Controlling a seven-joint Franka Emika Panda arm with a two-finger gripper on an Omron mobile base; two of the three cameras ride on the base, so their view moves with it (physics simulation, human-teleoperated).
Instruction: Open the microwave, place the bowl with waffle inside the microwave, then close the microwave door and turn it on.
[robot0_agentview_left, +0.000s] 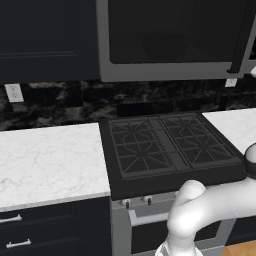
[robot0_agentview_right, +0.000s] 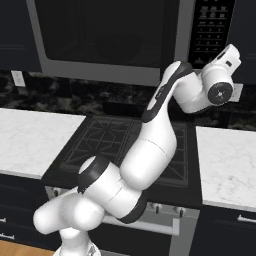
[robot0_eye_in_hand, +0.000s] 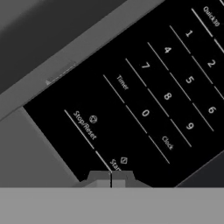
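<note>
Microwave (robot0_agentview_right: 107, 37) hung above the stove (robot0_agentview_left: 167, 145), between dark cabinets (robot0_agentview_left: 47, 40). Microwave door (robot0_agentview_left: 175, 30) shut flat against the grey frame, glass dark; the faint dark outline of a bowl made out through it. Black handle (robot0_agentview_left: 243, 37) upright along the door's right edge.

Keypad (robot0_agentview_right: 212, 30) to the right of the door, a black panel with white lettering. Seen close in the hand view: digits in rows, then "Timer", "Clock", "Stop/Reset", and a label beginning "Sta" at the lower edge.

Gripper (robot0_eye_in_hand: 111, 179) raised to the keypad, fingers pressed together with only a thin seam between the tips. Tips set right at the "Sta" label; touching the panel or just off it, not possible to tell. Nothing pinched between them.

Arm (robot0_agentview_right: 150, 145) bent up from the base over the stove, wrist level with the keypad's lower part in the right base view.

Stove top bare of pots: black grates, four burners. Knobs (robot0_agentview_left: 135, 201) along the front edge, oven handle (robot0_agentview_left: 150, 218) below. White marbled counter (robot0_agentview_left: 50, 160) to the left of the stove, a second stretch (robot0_agentview_right: 225, 165) to its right. Wall outlet (robot0_agentview_left: 14, 92) on the dark stone backsplash at the left. Drawer pulls (robot0_agentview_left: 12, 219) below the left counter.
</note>
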